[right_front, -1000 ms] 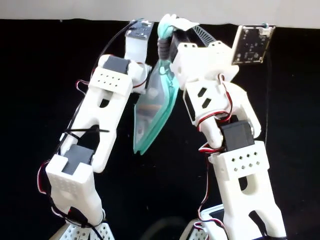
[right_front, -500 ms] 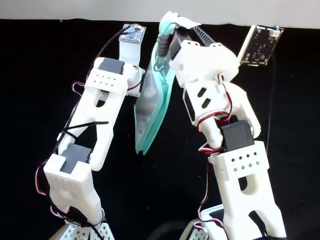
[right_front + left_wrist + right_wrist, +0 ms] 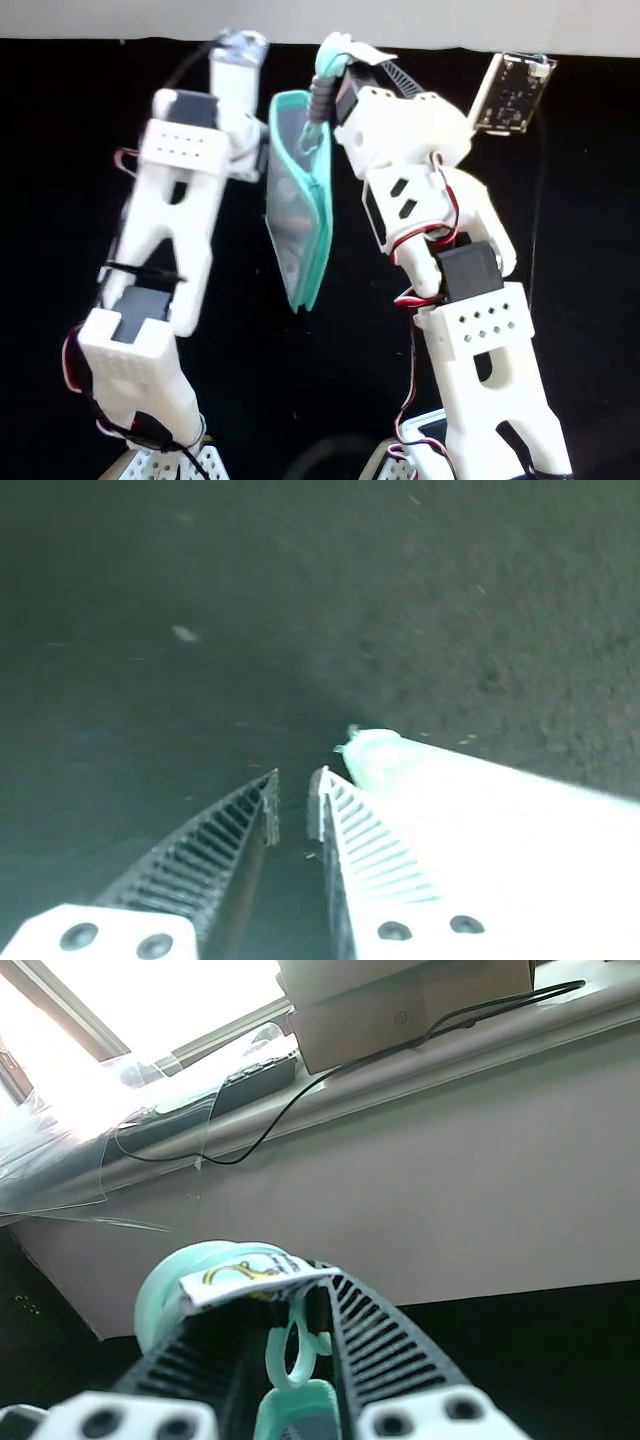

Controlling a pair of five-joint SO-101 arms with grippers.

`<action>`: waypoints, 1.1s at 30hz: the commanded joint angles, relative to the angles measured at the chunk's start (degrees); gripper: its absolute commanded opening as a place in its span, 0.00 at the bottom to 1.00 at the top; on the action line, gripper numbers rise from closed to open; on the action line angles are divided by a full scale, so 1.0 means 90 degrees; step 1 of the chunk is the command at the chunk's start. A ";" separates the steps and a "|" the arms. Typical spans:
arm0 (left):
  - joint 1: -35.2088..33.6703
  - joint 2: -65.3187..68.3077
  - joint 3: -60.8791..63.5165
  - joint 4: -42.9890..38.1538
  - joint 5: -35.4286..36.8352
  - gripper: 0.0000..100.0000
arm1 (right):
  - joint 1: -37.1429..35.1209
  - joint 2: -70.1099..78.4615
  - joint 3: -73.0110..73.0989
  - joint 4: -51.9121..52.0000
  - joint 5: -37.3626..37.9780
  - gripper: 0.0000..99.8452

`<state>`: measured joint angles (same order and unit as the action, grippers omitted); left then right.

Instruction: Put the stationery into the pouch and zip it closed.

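High view: pouch (image 3: 300,215) hangs in the air from right gripper (image 3: 335,62). Its long axis is near vertical, top end below the jaws, lower corner free.

Right wrist view: right gripper's fingers are clamped on the pouch's mint strap, with the mint pull ring (image 3: 290,1350) between them.

Left wrist view: left gripper (image 3: 293,805) has its fingers a narrow gap apart, holding nothing.

Left arm (image 3: 165,230) ends just beside the pouch's upper edge, so it is the nearer free one.

Judgement: the next move needs the left fingers on that upper edge, opposing the ring along the zip line. Zip state: cannot tell.
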<state>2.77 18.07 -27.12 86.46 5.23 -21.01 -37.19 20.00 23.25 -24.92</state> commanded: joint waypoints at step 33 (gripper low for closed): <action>0.1226 -0.5504 0.1099 0.1621 -0.0430 0.23 | -0.0337 -0.0083 0.0171 -0.0044 -0.0068 0.01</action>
<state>12.88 -28.00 -17.27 100.79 1.80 -23.21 -37.27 22.02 23.25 -25.10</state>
